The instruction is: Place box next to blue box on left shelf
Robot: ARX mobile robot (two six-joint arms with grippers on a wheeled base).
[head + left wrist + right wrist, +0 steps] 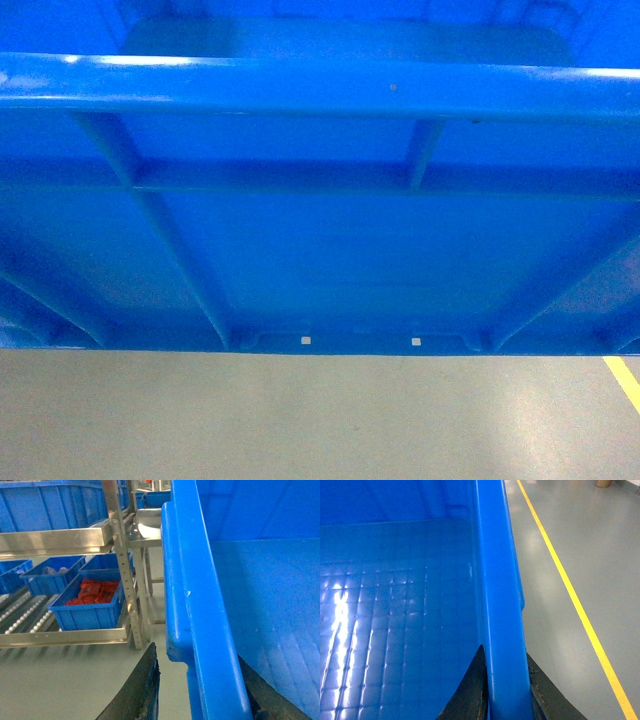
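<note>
A large blue box [330,250] fills the head view, carried off the grey floor [300,420], its ribbed side wall facing the camera and its thick rim running across the top. It is not yet on any shelf.

The left gripper [200,690] straddles the box's left rim, one dark finger outside the wall and one inside; the fingers [142,690] look clenched on that rim. The right gripper [506,690] grips the opposite rim the same way, with its fingers [472,690] pressed against the wall.

To the left, seen from the left wrist, stands the left shelf [65,635], a grey metal rack with white roller lanes and a steel front edge. A smaller blue bin [92,602] holding red parts sits on it beside an upright post [127,575]. Open roller lane lies to the left of that bin.

Risk, as I judge it: the box is wide and held only by its rims, so a tilt or an uneven pull could let it slip. Its corner could also strike the post or the steel edge on approach.

On the right, bare floor with a yellow line [570,590] gives free room to swing.
</note>
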